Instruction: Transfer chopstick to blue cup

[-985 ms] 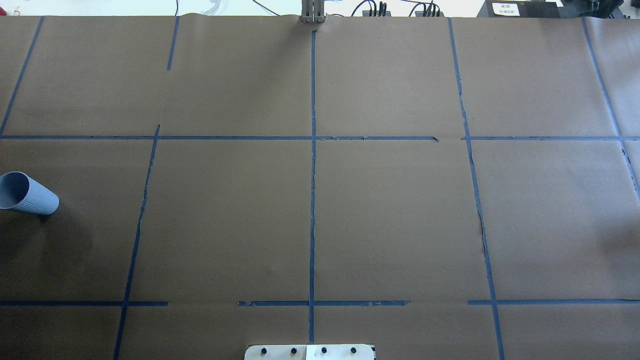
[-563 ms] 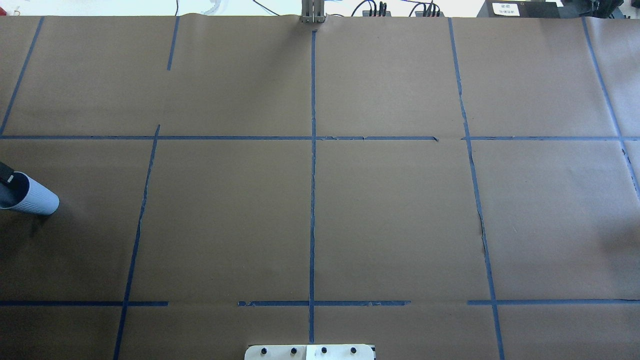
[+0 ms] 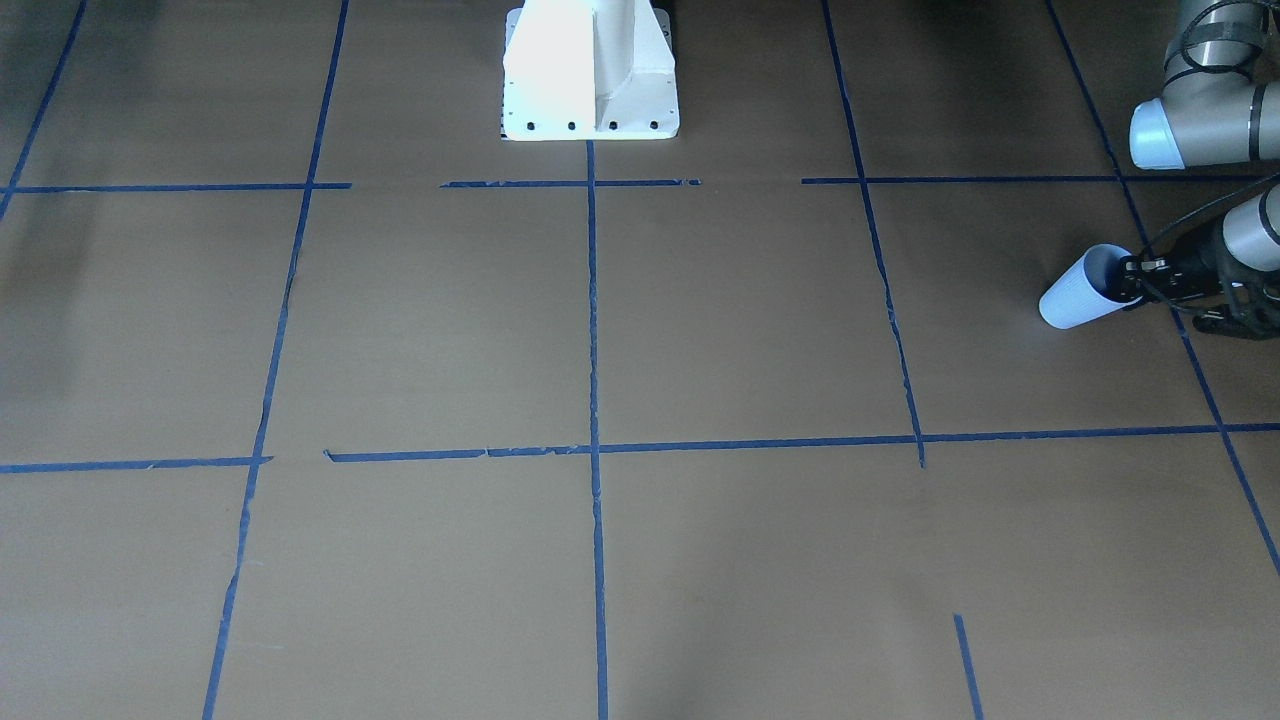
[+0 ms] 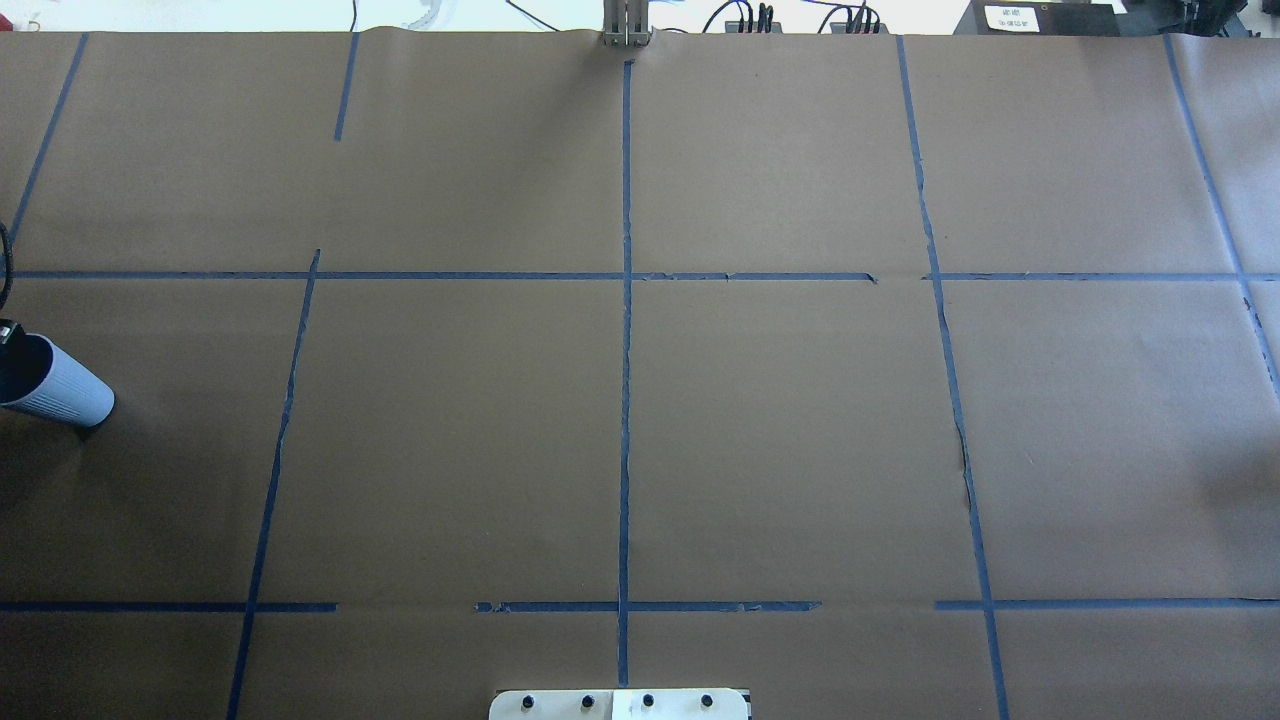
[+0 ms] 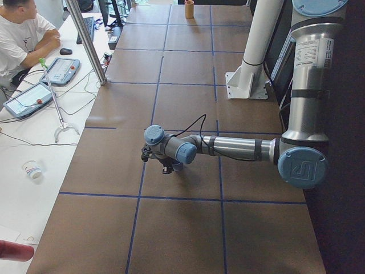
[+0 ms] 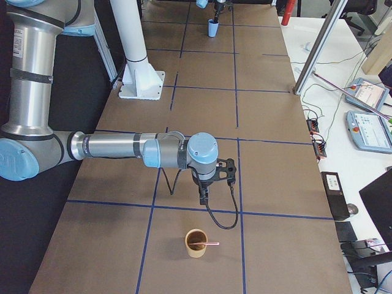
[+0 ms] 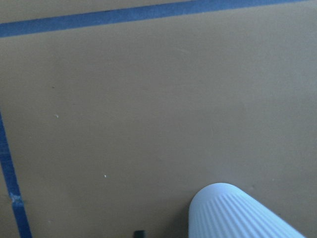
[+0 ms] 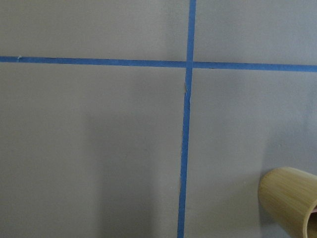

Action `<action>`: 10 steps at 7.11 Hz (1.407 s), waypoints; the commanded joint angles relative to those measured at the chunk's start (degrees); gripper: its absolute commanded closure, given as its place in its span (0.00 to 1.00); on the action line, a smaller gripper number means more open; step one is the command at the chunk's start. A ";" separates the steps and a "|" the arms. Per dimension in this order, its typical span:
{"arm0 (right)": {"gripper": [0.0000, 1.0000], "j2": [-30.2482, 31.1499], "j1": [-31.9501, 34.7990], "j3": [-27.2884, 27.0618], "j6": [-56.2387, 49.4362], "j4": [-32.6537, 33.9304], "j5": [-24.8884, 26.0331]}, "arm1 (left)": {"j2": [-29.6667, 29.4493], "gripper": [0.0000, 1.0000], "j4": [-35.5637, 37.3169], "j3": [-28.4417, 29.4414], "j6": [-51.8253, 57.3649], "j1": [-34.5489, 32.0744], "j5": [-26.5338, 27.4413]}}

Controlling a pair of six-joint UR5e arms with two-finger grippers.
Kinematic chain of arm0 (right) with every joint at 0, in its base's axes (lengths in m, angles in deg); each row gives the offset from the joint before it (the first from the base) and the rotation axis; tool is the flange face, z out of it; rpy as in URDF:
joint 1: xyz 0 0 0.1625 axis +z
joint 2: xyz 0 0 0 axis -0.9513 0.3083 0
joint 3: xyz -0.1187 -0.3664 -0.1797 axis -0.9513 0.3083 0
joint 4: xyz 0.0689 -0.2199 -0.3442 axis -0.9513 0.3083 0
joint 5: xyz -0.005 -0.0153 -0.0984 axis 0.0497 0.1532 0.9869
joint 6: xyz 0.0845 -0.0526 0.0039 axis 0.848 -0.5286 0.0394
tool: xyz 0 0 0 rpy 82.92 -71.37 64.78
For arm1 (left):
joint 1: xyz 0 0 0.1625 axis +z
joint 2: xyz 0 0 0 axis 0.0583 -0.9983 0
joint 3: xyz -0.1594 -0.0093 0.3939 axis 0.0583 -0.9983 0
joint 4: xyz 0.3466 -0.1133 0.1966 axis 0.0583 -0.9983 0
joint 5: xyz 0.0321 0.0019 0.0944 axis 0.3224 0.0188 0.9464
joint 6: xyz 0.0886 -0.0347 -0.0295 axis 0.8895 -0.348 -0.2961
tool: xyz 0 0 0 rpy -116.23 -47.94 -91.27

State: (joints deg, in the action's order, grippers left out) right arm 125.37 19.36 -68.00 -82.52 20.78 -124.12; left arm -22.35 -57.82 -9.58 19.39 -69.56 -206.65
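The blue cup [image 3: 1075, 296] stands at the table's far left end; it also shows in the overhead view [image 4: 65, 390], the exterior right view [image 6: 212, 28] and the left wrist view [image 7: 242, 213]. My left gripper [image 3: 1128, 281] is at its rim, one finger inside, and is closing on the wall. One pinkish chopstick [image 6: 207, 244] lies across the mouth of a tan bamboo cup [image 6: 196, 243] at the table's right end. That cup also shows in the right wrist view [image 8: 290, 198]. My right gripper [image 6: 207, 197] hangs just short of it; I cannot tell if it is open.
The white robot base [image 3: 590, 70] stands at the middle of the near edge. Blue tape lines [image 4: 625, 400] divide the brown table cover. A metal post [image 6: 318, 46] and a side table with tablets [image 6: 367, 122] stand beyond the far edge, where an operator [image 5: 23, 34] sits.
My left gripper has come in from the left edge onto the blue cup's rim. The cup has shifted slightly to the left.
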 commanded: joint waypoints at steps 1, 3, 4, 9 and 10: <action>0.00 0.01 0.00 -0.06 -0.09 -0.97 0.02 | -4.87 1.00 0.84 -11.49 -21.89 0.04 -7.36; 0.00 0.01 0.00 0.29 -0.35 -1.07 0.63 | -17.32 1.00 0.84 -15.21 -44.57 9.38 -3.91; 0.00 0.09 0.00 0.38 -0.61 -1.94 0.72 | -24.34 1.00 1.01 -15.13 -53.56 16.40 5.52; 0.00 1.50 -0.18 1.00 -0.18 -2.12 0.11 | -45.40 1.00 11.03 0.84 -59.37 37.04 31.90; 0.00 1.50 -0.18 1.08 -0.18 -2.12 0.02 | -45.07 1.00 11.12 0.86 -59.37 37.04 32.07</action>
State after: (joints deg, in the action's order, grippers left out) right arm 126.85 19.22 -67.00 -82.74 18.66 -124.00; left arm -66.26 -46.91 -10.34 -39.92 -32.80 -175.08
